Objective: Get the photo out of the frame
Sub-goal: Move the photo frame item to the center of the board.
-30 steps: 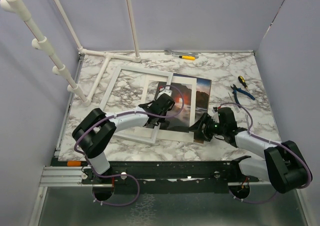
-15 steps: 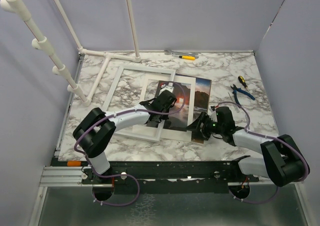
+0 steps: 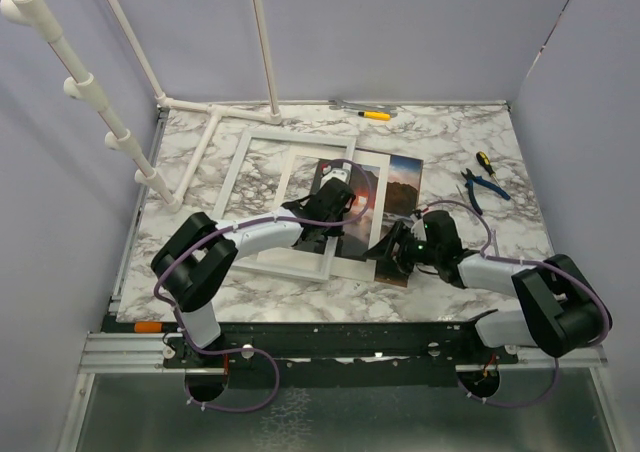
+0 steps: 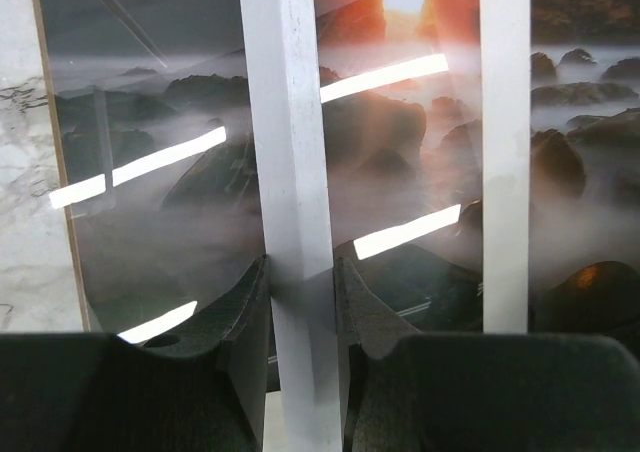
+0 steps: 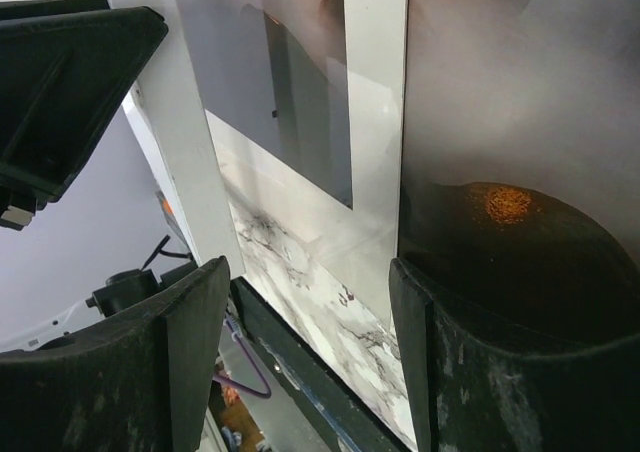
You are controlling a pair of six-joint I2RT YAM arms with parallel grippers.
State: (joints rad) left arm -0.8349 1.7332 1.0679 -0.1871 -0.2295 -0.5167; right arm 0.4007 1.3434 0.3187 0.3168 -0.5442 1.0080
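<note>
Marble table (image 3: pixel 480 132), frame (image 4: pixel 290 172) between left fingers (image 4: pixel 232 317)

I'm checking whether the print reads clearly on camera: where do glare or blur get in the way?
Left wrist: bright reflected bars streak the glossy photo, and the left gripper close to the lens is dark and soft. Right wrist: a pale haze washes over the photo. Top external: even light, no obvious glare.

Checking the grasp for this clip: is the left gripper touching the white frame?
Touching. In the left wrist view the left gripper has both fingers pressed against opposite sides of a white rail of the frame, no gap.
</note>
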